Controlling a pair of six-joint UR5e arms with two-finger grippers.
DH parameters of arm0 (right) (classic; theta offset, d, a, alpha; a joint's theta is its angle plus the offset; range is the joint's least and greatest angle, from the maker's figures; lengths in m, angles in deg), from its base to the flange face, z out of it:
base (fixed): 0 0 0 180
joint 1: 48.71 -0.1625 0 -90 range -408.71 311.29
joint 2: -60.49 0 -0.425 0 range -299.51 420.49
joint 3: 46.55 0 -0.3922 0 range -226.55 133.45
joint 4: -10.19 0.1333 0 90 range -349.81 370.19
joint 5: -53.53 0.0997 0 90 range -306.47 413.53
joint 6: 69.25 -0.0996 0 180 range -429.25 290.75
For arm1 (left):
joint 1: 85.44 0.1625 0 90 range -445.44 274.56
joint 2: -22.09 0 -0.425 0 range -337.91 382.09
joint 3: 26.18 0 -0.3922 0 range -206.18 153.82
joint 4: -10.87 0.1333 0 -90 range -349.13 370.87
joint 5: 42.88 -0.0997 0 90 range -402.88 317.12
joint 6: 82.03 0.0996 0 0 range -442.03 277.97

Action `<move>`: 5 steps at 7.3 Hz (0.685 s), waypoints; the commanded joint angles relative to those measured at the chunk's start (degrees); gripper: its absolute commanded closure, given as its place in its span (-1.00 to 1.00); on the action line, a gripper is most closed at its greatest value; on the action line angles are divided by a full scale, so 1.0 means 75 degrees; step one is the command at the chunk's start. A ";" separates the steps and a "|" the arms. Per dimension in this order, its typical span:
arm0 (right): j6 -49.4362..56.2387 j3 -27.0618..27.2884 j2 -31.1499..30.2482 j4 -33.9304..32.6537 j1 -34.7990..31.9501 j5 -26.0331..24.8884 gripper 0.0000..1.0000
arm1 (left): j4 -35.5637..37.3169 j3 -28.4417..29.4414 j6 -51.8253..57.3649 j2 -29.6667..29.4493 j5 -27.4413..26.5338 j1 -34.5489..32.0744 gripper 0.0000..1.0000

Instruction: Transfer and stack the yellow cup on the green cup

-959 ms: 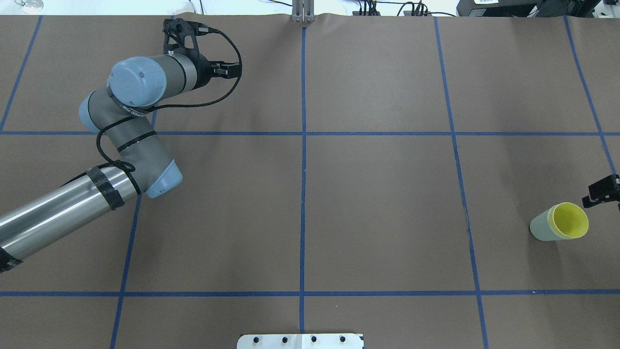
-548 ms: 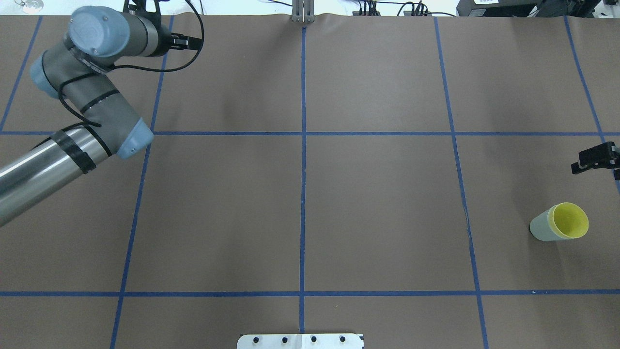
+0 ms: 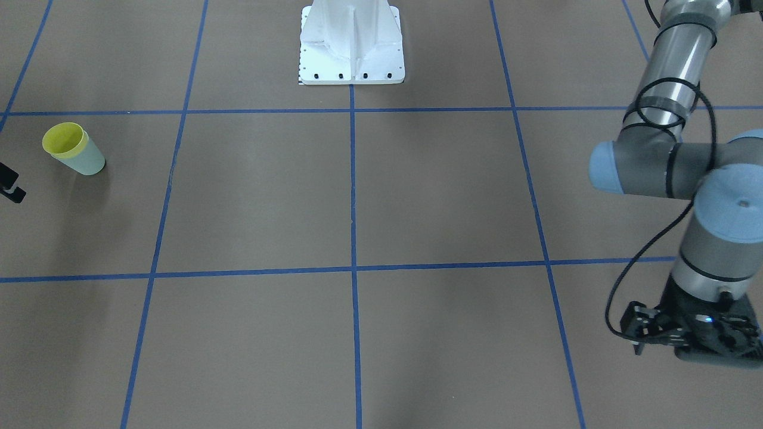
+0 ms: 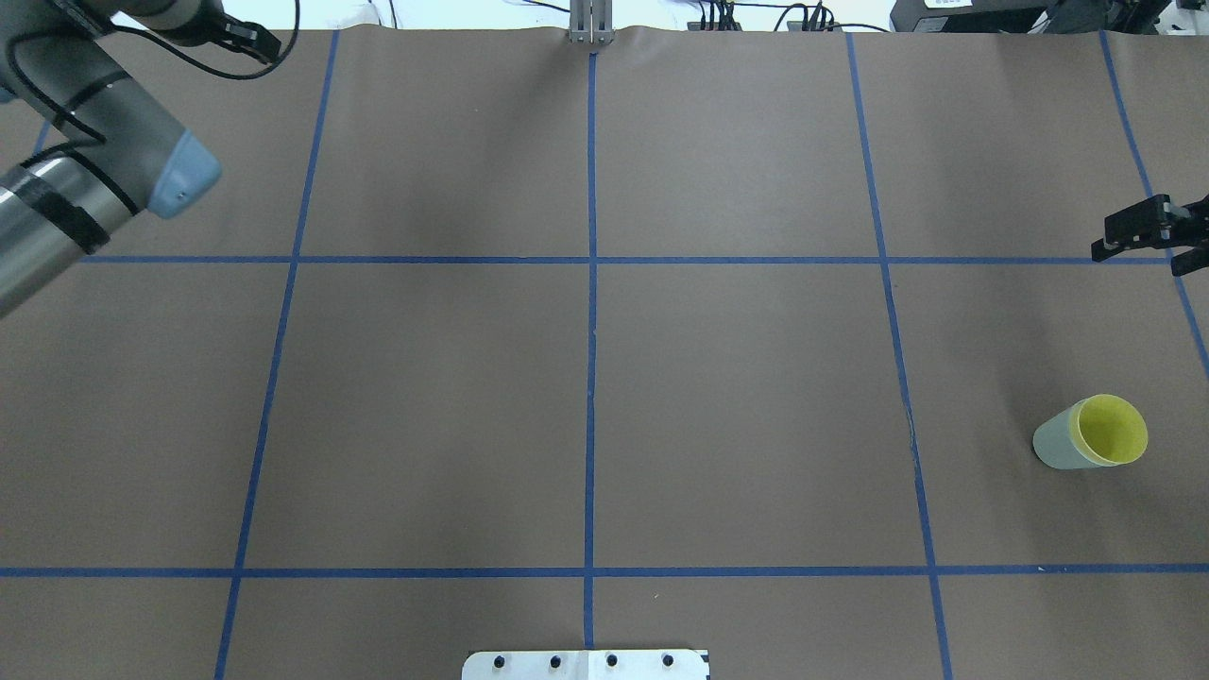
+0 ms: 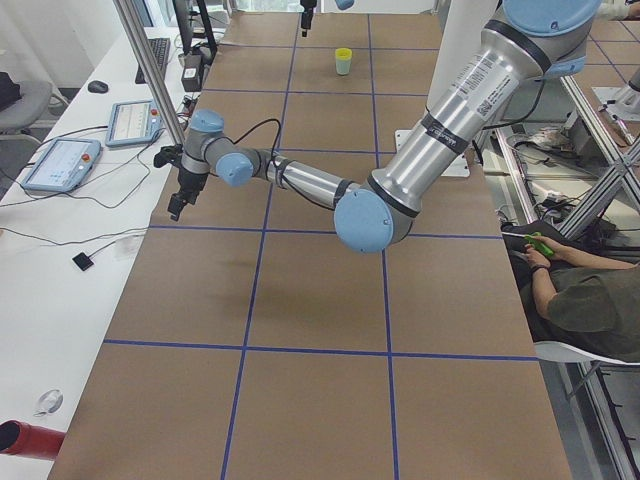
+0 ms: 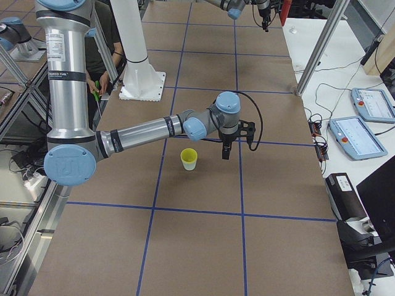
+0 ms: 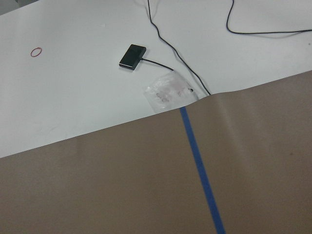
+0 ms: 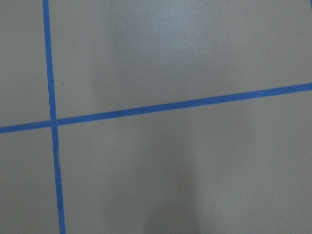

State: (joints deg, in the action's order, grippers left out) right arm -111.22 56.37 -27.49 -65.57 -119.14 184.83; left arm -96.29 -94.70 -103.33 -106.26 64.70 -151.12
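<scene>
The yellow cup sits nested inside the green cup. The pair stands upright on the brown table at the near right. It also shows in the front-facing view, yellow cup inside green cup, and in the right exterior view. My right gripper hangs over the right part of the table, beyond the cups and clear of them, holding nothing. My left gripper is at the far left corner, empty. Both grippers are open.
The robot's white base plate is at the near middle. A metal post stands at the far edge. A white bench with cables, a small black device and tablets lies beyond the far edge. A person sits behind the robot.
My left arm has swung back to the far left corner. My right gripper has moved away from the cups toward the far side. The cups have not moved.
</scene>
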 commanded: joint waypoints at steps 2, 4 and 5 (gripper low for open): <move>0.1338 -0.0714 0.1097 -0.1315 -0.0638 0.0013 -1.00 | 0.0487 -0.0423 0.0754 0.1123 0.3369 -0.1446 -1.00; 0.2500 -0.0714 0.1755 -0.2785 -0.1096 0.0002 -1.00 | 0.0437 -0.1008 0.1439 0.2107 0.3753 -0.1965 -1.00; 0.2515 -0.0714 0.1757 -0.2824 -0.1167 0.0002 -1.00 | 0.0449 -0.1105 0.2443 0.2647 0.3147 -0.1955 -1.00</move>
State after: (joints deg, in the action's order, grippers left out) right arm -94.34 51.06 -15.48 -83.98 -126.64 184.82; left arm -92.85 -101.10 -92.52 -91.65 91.50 -164.97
